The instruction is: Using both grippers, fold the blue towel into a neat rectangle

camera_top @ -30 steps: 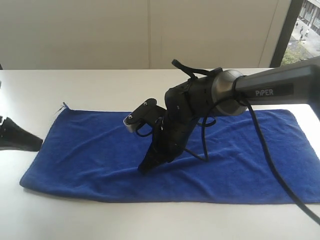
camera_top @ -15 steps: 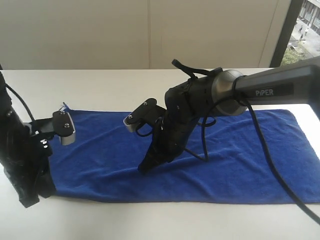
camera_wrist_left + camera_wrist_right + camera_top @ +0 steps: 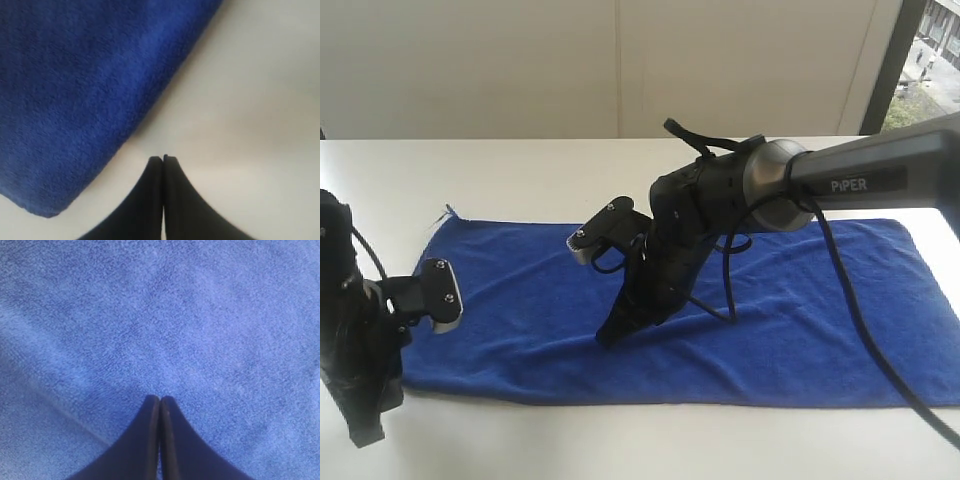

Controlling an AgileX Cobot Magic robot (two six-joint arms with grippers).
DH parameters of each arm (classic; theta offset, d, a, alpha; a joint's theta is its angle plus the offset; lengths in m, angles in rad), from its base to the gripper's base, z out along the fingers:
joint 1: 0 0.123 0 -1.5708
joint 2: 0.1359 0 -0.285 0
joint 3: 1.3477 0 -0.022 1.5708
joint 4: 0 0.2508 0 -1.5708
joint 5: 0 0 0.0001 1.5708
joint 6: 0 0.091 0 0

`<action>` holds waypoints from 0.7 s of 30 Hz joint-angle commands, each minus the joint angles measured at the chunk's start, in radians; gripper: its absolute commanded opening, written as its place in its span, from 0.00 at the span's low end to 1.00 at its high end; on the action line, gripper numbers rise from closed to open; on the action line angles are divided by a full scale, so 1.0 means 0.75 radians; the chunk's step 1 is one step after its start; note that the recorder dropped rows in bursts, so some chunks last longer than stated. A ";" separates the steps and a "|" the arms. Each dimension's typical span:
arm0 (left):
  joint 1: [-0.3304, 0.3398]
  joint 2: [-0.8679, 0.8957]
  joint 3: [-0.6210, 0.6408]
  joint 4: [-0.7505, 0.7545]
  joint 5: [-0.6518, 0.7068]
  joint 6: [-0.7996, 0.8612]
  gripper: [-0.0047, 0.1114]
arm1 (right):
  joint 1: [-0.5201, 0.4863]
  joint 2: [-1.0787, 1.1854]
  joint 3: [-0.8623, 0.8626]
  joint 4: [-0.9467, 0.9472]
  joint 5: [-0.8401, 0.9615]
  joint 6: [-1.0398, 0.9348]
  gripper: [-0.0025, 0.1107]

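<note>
The blue towel (image 3: pixel 520 320) lies spread flat across the white table (image 3: pixel 520 180), its small white label at the far left corner. My right gripper (image 3: pixel 607 338) reaches in from the right and points down at the towel's middle, shut and empty; in the right wrist view its tip (image 3: pixel 160 399) hangs just over the blue towel (image 3: pixel 200 315). My left gripper (image 3: pixel 362 438) stands at the towel's near left corner, shut and empty. In the left wrist view its tip (image 3: pixel 163 159) is over bare table beside the towel's edge (image 3: pixel 75 100).
The grey sleeve marked PiPER (image 3: pixel 870 180) and loose black cables (image 3: pixel 860 330) cross above the towel's right half. A pale wall (image 3: pixel 620 60) closes the back of the table. A window (image 3: pixel 935 50) shows at the far right.
My left arm has come into view from the left and settled lower at the towel's near left corner. The right arm and the towel have not moved.
</note>
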 commanded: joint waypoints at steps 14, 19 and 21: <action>-0.006 0.066 -0.012 0.016 -0.511 -0.027 0.04 | -0.005 -0.004 0.005 0.000 -0.012 0.004 0.02; -0.006 0.066 -0.044 0.016 -0.616 -0.027 0.04 | -0.005 -0.004 0.005 0.000 -0.012 0.004 0.02; -0.006 0.066 -0.059 0.016 -0.649 -0.027 0.04 | -0.005 -0.004 0.005 0.000 -0.012 0.004 0.02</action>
